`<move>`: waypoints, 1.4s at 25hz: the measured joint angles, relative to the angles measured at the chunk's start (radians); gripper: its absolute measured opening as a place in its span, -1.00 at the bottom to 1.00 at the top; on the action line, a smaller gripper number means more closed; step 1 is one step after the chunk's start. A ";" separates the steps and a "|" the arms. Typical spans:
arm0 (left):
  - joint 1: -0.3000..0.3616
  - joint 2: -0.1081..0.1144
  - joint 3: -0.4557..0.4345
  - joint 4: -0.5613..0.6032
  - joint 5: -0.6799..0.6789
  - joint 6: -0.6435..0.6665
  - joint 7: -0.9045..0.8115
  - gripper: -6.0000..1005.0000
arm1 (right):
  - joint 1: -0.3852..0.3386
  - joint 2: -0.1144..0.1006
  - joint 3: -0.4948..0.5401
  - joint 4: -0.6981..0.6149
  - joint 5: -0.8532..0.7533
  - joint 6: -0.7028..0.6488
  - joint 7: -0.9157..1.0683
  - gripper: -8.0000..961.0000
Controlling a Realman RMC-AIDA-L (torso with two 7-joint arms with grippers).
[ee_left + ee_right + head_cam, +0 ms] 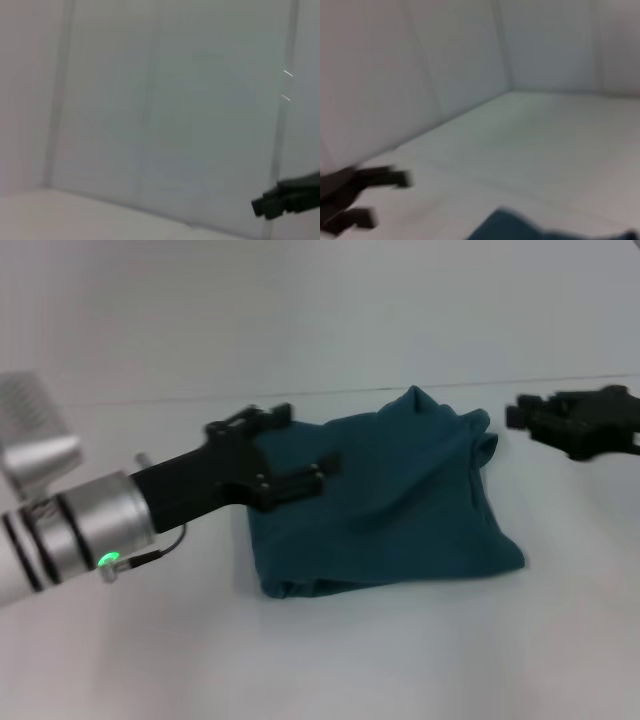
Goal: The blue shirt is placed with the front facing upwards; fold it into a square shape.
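The left gripper (290,448) sits nearest, its black body reaching in on a silver arm with a green light and hanging over the left edge of the blue shirt (400,500). Its two fingers stand apart with nothing between them. The blue shirt lies on the white table (330,660) already folded into a rough, rumpled rectangle, with no print or collar showing; its far edge bunches up into a small peak. Just past the shirt's far right corner, clear of the cloth, is the right gripper (522,412), black and pointing toward the shirt; whether its fingers are parted or closed cannot be told. Beyond the shirt the table meets a plain pale wall (320,310). The right wrist view catches a corner of the teal cloth and the left gripper farther off.
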 joint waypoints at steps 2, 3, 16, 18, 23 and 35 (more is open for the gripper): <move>-0.033 0.005 -0.004 -0.035 0.107 -0.012 -0.099 0.76 | -0.002 0.006 0.062 -0.061 -0.096 -0.103 0.024 -0.69; -0.046 0.006 -0.006 -0.056 0.158 -0.023 -0.153 0.76 | 0.001 0.009 0.087 -0.077 -0.136 -0.139 0.028 -0.62; -0.207 0.007 -0.013 -0.153 0.669 -0.077 -0.698 0.76 | 0.037 0.074 0.139 -0.123 -0.410 -0.183 -0.010 0.54; -0.211 0.004 -0.014 -0.159 0.713 -0.079 -0.734 0.76 | 0.050 0.085 0.137 -0.124 -0.437 -0.179 -0.016 0.67; -0.212 0.001 -0.025 -0.160 0.740 -0.092 -0.753 0.76 | 0.064 0.092 0.114 -0.116 -0.443 -0.156 -0.012 0.86; -0.202 -0.009 -0.036 -0.174 0.767 -0.111 -0.755 0.76 | 0.067 0.094 0.069 -0.112 -0.442 -0.107 -0.009 0.97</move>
